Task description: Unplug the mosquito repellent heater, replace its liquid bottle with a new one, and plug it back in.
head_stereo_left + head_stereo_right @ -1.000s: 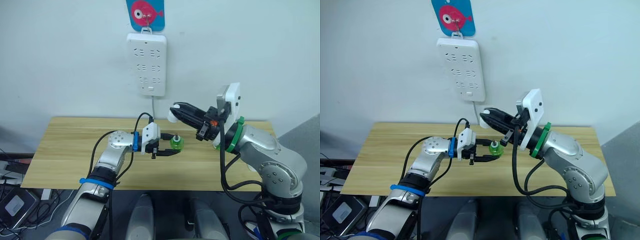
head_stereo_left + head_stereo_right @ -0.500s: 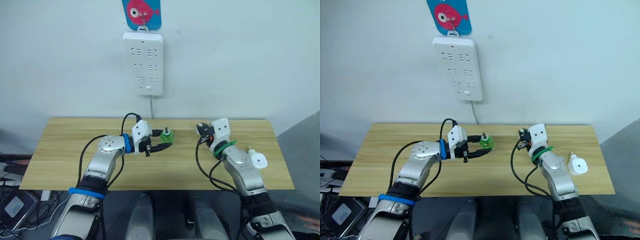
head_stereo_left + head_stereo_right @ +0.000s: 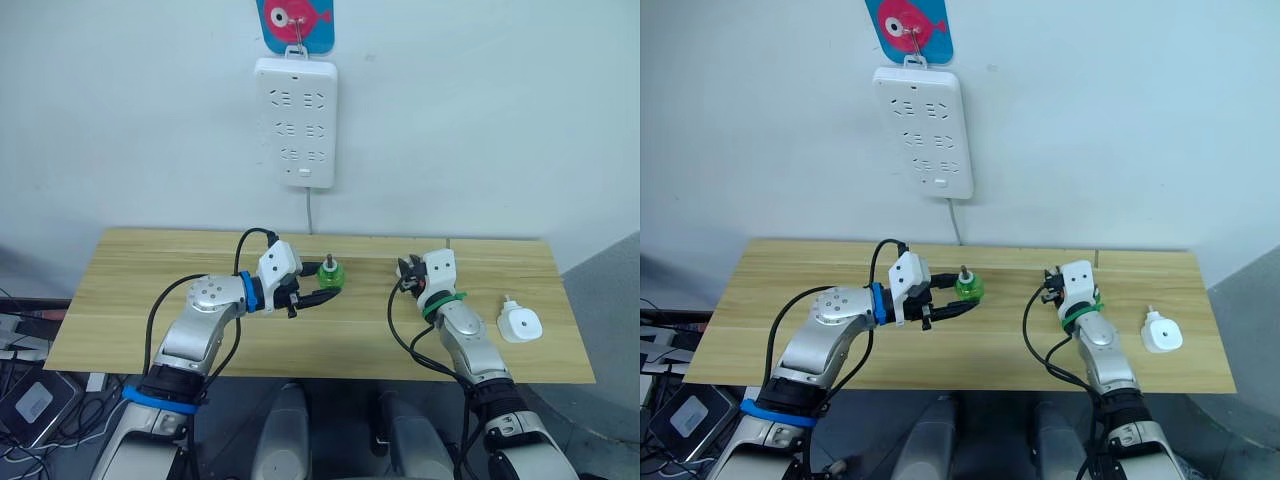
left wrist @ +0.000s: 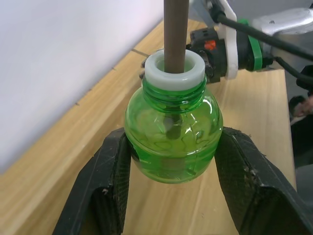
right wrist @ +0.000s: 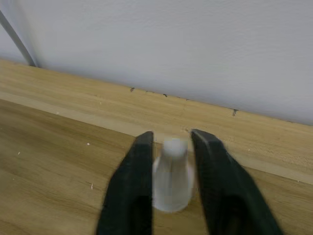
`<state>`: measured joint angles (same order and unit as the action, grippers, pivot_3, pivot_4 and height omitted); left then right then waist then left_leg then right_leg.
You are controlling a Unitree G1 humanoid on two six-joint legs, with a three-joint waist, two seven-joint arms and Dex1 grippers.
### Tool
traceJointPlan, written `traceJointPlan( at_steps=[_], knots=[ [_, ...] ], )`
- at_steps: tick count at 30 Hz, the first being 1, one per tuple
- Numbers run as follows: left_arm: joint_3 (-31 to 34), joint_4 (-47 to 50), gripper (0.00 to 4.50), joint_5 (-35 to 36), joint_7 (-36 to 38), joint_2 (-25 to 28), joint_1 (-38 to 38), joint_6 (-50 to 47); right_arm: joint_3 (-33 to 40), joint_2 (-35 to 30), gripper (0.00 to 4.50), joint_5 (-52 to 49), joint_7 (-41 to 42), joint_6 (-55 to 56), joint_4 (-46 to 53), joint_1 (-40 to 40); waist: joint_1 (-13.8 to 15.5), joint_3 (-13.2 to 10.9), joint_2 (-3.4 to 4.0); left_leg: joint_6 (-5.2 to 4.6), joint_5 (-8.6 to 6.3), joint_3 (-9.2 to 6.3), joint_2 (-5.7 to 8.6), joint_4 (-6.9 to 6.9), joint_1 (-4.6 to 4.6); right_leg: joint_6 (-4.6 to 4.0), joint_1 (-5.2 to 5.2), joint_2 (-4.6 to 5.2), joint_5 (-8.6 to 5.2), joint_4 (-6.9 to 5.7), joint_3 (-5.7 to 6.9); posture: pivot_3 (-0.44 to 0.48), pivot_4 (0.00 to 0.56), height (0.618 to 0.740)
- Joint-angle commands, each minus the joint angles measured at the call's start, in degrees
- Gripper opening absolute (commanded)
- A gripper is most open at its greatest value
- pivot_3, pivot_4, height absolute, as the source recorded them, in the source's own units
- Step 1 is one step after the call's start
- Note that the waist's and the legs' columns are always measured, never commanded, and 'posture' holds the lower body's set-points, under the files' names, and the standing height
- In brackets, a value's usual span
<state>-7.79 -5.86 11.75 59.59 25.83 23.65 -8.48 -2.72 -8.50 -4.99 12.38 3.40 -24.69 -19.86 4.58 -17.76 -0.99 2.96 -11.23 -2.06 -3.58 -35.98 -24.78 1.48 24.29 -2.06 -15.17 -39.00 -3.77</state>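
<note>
Green translucent plastic marked the one capless liquid bottle in sight, a brown wick rod rising through its white collar. The left gripper was closed on it, one black finger pressed to each side of its round belly, holding it upright just above the wooden table. Taking the white power strip on the wall as the landmark, the bottle hung almost straight below it, a little to the robot's right of the strip's cord, toward the table's back half.

One mosquito repellent heater lay unplugged on the table, well below the strip and far to its right, near the table's right edge, with bare wood around it. All the strip's socket rows stood free.

One white pointed cap was in the right gripper, whose two black fingers were opening from the cap's sides, low over the wood near the table's back edge. From the head cameras that gripper sat below and to the right of the strip, between the bottle and the heater, well apart from both.

One fish picture hung just above the strip. Below and to the left of the strip, the table's left half lay open, as did the front band of wood along the near edge.
</note>
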Motion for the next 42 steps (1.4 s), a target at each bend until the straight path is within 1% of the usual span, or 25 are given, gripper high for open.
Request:
traceJointPlan(
  at_steps=[1,2,3,4,5,6,8,10,12,15,19,22,27,32,39,41,42],
  knots=[
    [-0.36,-1.37,2.18,0.58,1.01,-0.51,1.6,2.02,0.58,0.11,2.81,0.58,0.05,0.65,2.13,2.01,0.0,-0.01,0.0,0.0,0.0,0.0,0.0,0.0,0.0,0.0,0.0,0.0,0.0,0.0,0.0,0.312,0.338,0.74],
    [-0.47,-2.09,2.18,0.55,1.17,-0.64,2.09,2.39,0.72,0.02,3.21,0.61,0.12,0.66,2.75,2.29,-0.01,-0.02,0.01,0.0,0.0,0.02,0.0,0.01,0.0,0.0,0.02,0.0,0.0,0.0,-0.01,0.294,0.333,0.74],
    [-0.56,-2.71,2.18,0.51,1.31,-0.78,2.49,2.76,0.86,-0.1,3.5,0.59,0.23,0.65,3.72,2.61,-0.03,-0.02,0.01,0.0,0.0,0.05,0.0,0.02,-0.01,0.0,0.04,0.0,0.0,0.0,-0.04,0.294,0.333,0.74],
    [-0.62,-3.16,2.18,0.49,1.42,-0.88,2.75,3.06,0.94,-0.18,3.93,0.58,0.3,0.65,4.35,2.8,-0.05,-0.03,0.01,0.0,0.0,0.1,0.0,0.02,-0.01,0.0,0.07,0.0,0.0,0.0,-0.09,0.294,0.333,0.74],
    [-0.71,-3.79,2.18,0.46,1.53,-1.13,3.08,3.42,1.03,-0.37,4.29,0.27,0.79,0.51,5.87,3.2,-0.11,-0.04,0.02,0.0,0.0,0.14,0.0,0.03,-0.01,0.0,0.08,0.0,0.0,0.0,-0.12,0.271,0.326,0.74],
    [-0.79,-4.23,2.18,0.47,1.66,-1.33,3.3,3.71,0.95,-0.67,4.47,-0.01,1.44,0.3,7.86,3.71,-0.14,-0.06,0.02,0.0,0.0,0.17,-0.01,0.03,-0.01,0.0,0.09,0.0,0.0,0.0,-0.15,0.271,0.326,0.74],
    [-1.25,-5.07,2.18,0.54,2.17,-1.98,3.57,4.47,0.05,-1.76,4.47,-3.41,5.83,-3.07,17.03,5.92,-0.16,-0.06,0.03,0.0,0.0,0.2,-0.01,0.02,-0.01,0.0,0.1,0.0,0.0,0.0,-0.18,0.259,0.32,0.74],
    [-1.69,-6.1,2.18,0.48,2.77,-2.63,3.94,5.37,-1.33,-3.62,4.47,-8.12,11.3,-9.19,26.55,8.02,-0.18,-0.06,0.03,0.0,-0.01,0.21,-0.01,0.03,-0.02,0.01,0.1,0.0,-0.01,0.01,-0.19,0.238,0.308,0.74],
    [-2.03,-7.33,2.18,0.46,3.73,-3.21,4.5,6.56,-2.69,-7.08,4.47,-13.36,16.65,-16.87,35.53,9.67,-0.18,-0.05,0.03,0.0,-0.01,0.21,0.0,0.03,-0.04,0.02,0.1,0.0,-0.01,0.03,-0.18,0.233,0.304,0.74],
    [-2.74,-9.36,2.18,0.38,5.55,-4.02,5.52,8.66,-2.5,-12.05,3.86,-22.27,21.52,-27.89,46.18,10.56,-0.18,-0.05,0.03,0.0,0.0,0.18,-0.01,0.01,-0.04,0.02,0.07,0.02,-0.01,0.03,-0.15,0.225,0.29,0.74],
    [-3.59,-12.28,2.18,0.4,8.07,-5.35,7.37,11.47,-2.78,-18.45,2.48,-28.61,24.58,-38.26,54.26,8.47,-0.18,-0.04,0.0,0.0,0.0,0.17,0.0,-0.03,-0.04,0.02,0.06,0.02,-0.01,0.02,-0.15,0.22,0.279,0.74],
    [-4.04,-13.81,2.18,0.38,9.87,-6.1,8.32,13.04,-3.53,-19.32,2.48,-29.79,24.08,-41.71,55.74,6.11,-0.24,-0.03,-0.01,0.0,0.0,0.18,0.01,-0.05,-0.05,0.03,0.06,0.02,0.0,0.03,-0.15,0.219,0.272,0.74],
    [-4.49,-14.95,2.18,0.33,10.87,-7.27,9.04,14.2,-6.17,-16.9,2.48,-26.33,22.12,-41.66,53.31,3.3,-0.29,-0.02,-0.02,0.0,0.0,0.15,0.01,-0.02,-0.08,0.04,0.07,0.0,0.0,0.04,-0.09,0.22,0.265,0.74],
    [-4.52,-15.44,2.18,0.32,11.15,-8.23,9.49,14.54,-7.52,-15.11,2.48,-23.02,21.32,-39.55,50.7,3.02,-0.29,-0.02,-0.03,0.0,0.0,0.15,0.03,-0.04,-0.11,0.04,0.08,0.01,0.0,0.06,-0.08,0.22,0.262,0.74],
    [-4.37,-15.47,2.18,0.37,11.12,-9.01,9.51,14.49,-8.61,-15.4,2.48,-20.57,22.13,-38.2,50.12,3.71,-0.29,-0.01,-0.03,0.0,0.0,0.14,0.02,-0.07,-0.1,0.04,0.08,0.01,0.0,0.03,-0.06,0.219,0.26,0.74],
    [-4.36,-15.38,2.18,0.4,11.13,-9.07,9.45,14.44,-8.4,-15.18,2.09,-20.28,22.04,-37.83,50.01,3.98,-0.29,-0.01,-0.03,0.0,0.0,0.13,0.02,-0.06,-0.1,0.04,0.08,0.01,0.0,0.03,-0.05,0.219,0.26,0.74],
    [-4.35,-15.38,2.18,0.42,11.15,-9.09,9.44,14.42,-8.33,-15.1,1.79,-20.21,22.03,-37.7,49.96,4.03,-0.29,-0.01,-0.03,0.01,0.0,0.13,0.02,-0.06,-0.1,0.04,0.08,0.01,0.0,0.03,-0.06,0.219,0.26,0.74]
  ],
)
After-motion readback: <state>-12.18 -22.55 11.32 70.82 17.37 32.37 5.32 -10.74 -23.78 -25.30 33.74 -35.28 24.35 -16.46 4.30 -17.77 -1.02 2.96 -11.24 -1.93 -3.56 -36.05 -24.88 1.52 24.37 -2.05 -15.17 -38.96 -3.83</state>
